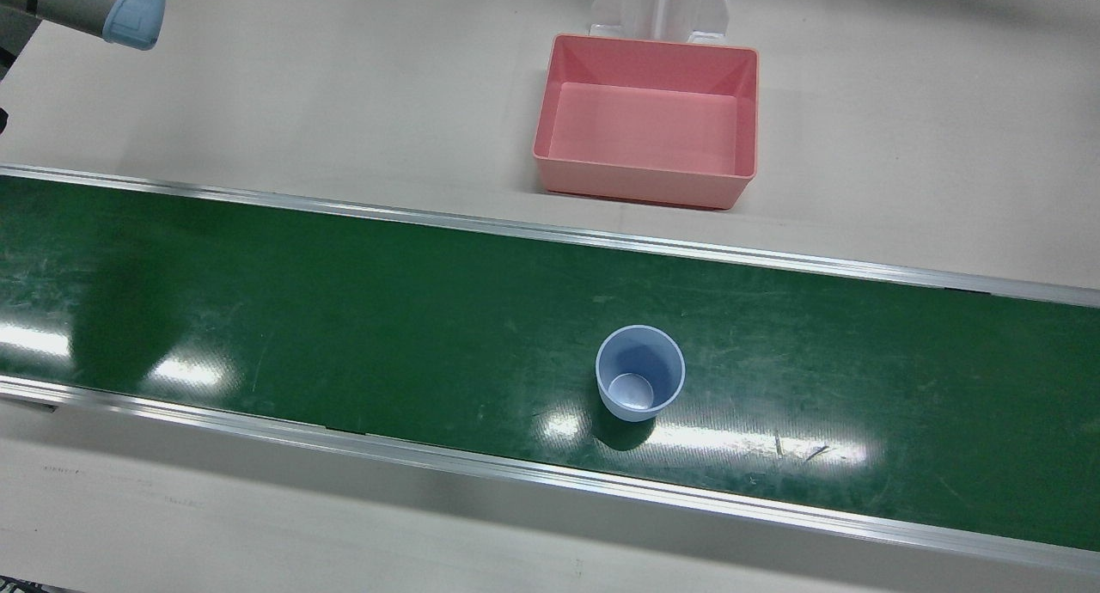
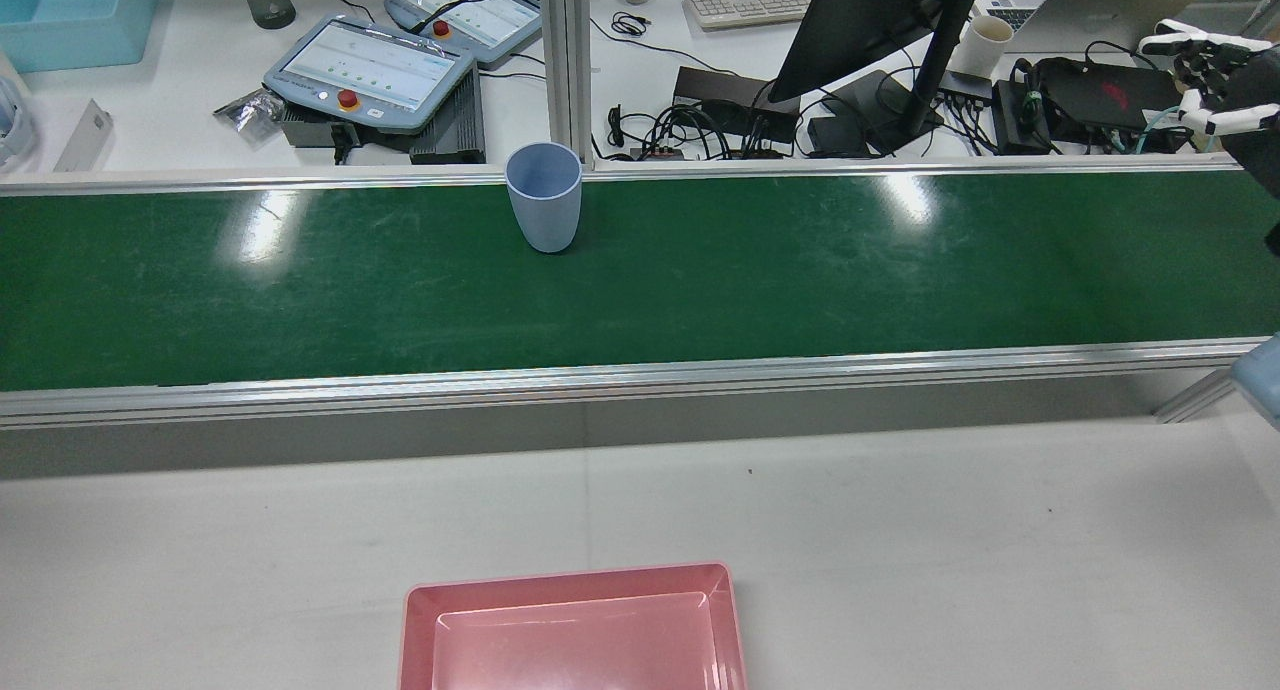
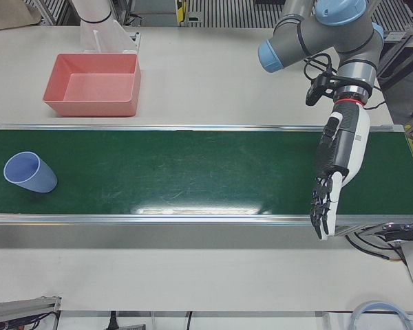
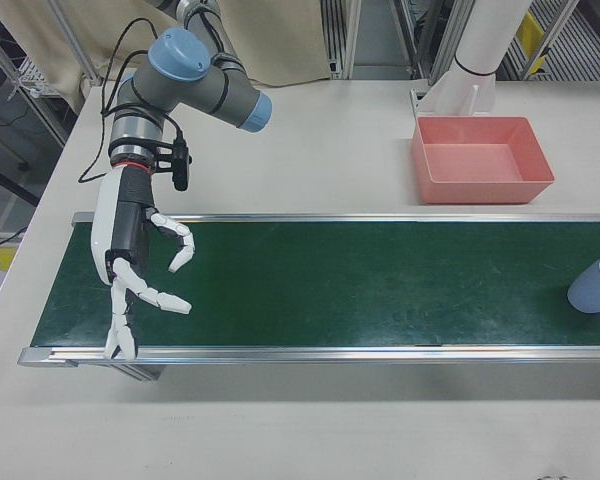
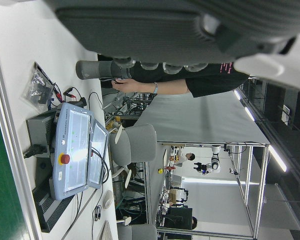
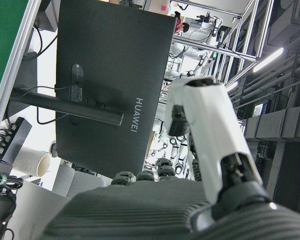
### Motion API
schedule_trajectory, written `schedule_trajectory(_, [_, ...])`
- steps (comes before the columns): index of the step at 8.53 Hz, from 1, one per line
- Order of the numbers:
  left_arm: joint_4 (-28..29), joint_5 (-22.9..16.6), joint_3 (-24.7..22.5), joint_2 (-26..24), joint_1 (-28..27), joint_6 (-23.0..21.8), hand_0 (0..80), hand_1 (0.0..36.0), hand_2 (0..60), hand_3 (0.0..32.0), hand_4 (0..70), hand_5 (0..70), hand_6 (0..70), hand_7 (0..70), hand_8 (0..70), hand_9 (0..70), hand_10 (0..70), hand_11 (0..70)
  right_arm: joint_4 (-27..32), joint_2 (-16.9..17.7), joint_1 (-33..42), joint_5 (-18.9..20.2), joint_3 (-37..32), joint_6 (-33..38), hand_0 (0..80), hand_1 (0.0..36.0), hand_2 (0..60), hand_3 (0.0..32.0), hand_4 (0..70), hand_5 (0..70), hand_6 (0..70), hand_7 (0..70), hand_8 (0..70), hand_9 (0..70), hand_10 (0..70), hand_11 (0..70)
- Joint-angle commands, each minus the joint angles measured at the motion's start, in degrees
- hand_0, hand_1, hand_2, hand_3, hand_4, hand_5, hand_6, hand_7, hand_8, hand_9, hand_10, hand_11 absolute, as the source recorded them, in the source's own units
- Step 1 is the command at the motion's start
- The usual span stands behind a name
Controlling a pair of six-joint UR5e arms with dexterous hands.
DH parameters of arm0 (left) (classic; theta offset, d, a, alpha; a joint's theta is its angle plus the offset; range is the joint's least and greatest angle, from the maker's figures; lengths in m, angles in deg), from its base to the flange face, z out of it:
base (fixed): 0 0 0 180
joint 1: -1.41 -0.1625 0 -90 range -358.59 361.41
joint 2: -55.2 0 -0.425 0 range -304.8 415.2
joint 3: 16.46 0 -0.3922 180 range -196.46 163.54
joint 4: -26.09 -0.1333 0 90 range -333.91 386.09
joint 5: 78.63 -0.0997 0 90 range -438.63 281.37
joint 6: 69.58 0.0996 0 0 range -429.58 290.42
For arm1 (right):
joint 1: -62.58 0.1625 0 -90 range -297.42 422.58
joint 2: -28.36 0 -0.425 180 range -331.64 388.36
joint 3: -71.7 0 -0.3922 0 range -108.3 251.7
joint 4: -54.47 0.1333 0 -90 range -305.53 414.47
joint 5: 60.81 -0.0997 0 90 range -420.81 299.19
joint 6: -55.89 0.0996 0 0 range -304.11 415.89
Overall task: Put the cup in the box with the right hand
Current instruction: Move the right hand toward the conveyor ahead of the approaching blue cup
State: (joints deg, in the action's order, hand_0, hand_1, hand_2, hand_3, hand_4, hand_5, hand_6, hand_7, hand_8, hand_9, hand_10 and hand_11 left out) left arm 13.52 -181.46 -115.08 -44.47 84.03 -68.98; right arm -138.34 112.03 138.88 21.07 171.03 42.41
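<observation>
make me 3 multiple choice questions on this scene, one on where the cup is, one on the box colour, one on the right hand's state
1. Where does the cup stand?
A. on the green belt
B. inside the box
C. in the right hand

2. What colour is the box?
A. blue
B. pink
C. white

3. What is the right hand doing?
A. gripping the cup
B. open, holding nothing
C. resting inside the box

Answers:
1 A, the cup sits upright on the belt, apart from both hands.
2 B, its walls and floor are pink.
3 B, its fingers are spread at the belt's end, far from the cup.
</observation>
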Motion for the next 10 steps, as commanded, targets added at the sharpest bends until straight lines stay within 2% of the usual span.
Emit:
schedule_trajectory(1, [0.0, 0.0, 0.0, 0.0, 0.0, 0.02, 0.0, 0.0, 0.0, 0.0, 0.0, 0.0, 0.0, 0.0, 0.0, 0.0, 0.0, 0.0, 0.95, 0.09, -0.28, -0.06, -0.37, -0.05, 80.0, 34.3, 3.2, 0.0, 8.8, 11.6, 6.7, 18.0, 2.1, 5.9, 0.0, 0.5])
schedule_trajectory(2, [0.0, 0.0, 0.0, 0.0, 0.0, 0.02, 0.0, 0.0, 0.0, 0.0, 0.0, 0.0, 0.0, 0.0, 0.0, 0.0, 0.0, 0.0, 0.95, 0.09, -0.45, 0.03, -0.37, -0.23, 68.5, 22.9, 0.0, 0.0, 9.9, 8.2, 5.8, 18.2, 1.4, 5.6, 0.0, 0.0])
schedule_trajectory(3, [0.0, 0.0, 0.0, 0.0, 0.0, -0.07, 0.0, 0.0, 0.0, 0.0, 0.0, 0.0, 0.0, 0.0, 0.0, 0.0, 0.0, 0.0, 0.95, 0.09, -0.72, -0.06, -0.37, -0.23, 56.5, 22.9, 11.0, 0.0, 3.9, 6.7, 5.4, 18.2, 1.2, 5.6, 0.0, 0.0])
schedule_trajectory(4, [0.0, 0.0, 0.0, 0.0, 0.0, 0.02, 0.0, 0.0, 0.0, 0.0, 0.0, 0.0, 0.0, 0.0, 0.0, 0.0, 0.0, 0.0, 0.95, 0.17, -0.81, -0.06, -0.45, -0.23, 56.3, 14.9, 2.4, 0.0, 7.7, 5.7, 5.1, 17.9, 1.1, 5.7, 0.0, 0.0])
schedule_trajectory(5, [0.0, 0.0, 0.0, 0.0, 0.0, 0.02, 0.0, 0.0, 0.0, 0.0, 0.0, 0.0, 0.0, 0.0, 0.0, 0.0, 0.0, 0.0, 0.95, 0.18, -0.89, -0.06, -0.45, -0.23, 52.5, 11.9, 2.0, 0.0, 7.3, 4.6, 4.9, 18.1, 1.0, 5.8, 0.0, 0.0])
schedule_trajectory(6, [0.0, 0.0, 0.0, 0.0, 0.0, 0.02, 0.0, 0.0, 0.0, 0.0, 0.0, 0.0, 0.0, 0.0, 0.0, 0.0, 0.0, 0.0, 0.95, 0.18, -0.98, -0.06, -0.37, -0.32, 51.5, 9.2, 1.3, 0.0, 8.6, 4.0, 4.7, 18.1, 0.8, 5.6, 0.0, 0.0])
schedule_trajectory(9, [0.0, 0.0, 0.0, 0.0, 0.0, -0.07, 0.0, 0.0, 0.0, 0.0, 0.0, 0.0, 0.0, 0.0, 0.0, 0.0, 0.0, 0.0, 0.95, 0.18, -2.12, -0.23, -0.46, -0.41, 50.3, 10.3, 3.0, 0.0, 7.6, 3.8, 4.7, 18.4, 0.7, 5.6, 0.0, 0.0])
schedule_trajectory(10, [0.0, 0.0, 0.0, 0.0, 0.0, 0.02, 0.0, 0.0, 0.0, 0.0, 0.0, 0.0, 0.0, 0.0, 0.0, 0.0, 0.0, 0.0, 0.95, 0.18, -2.73, -0.32, -1.15, -0.41, 52.3, 8.6, 0.0, 0.0, 10.8, 4.1, 4.9, 18.7, 0.8, 5.6, 0.0, 0.0])
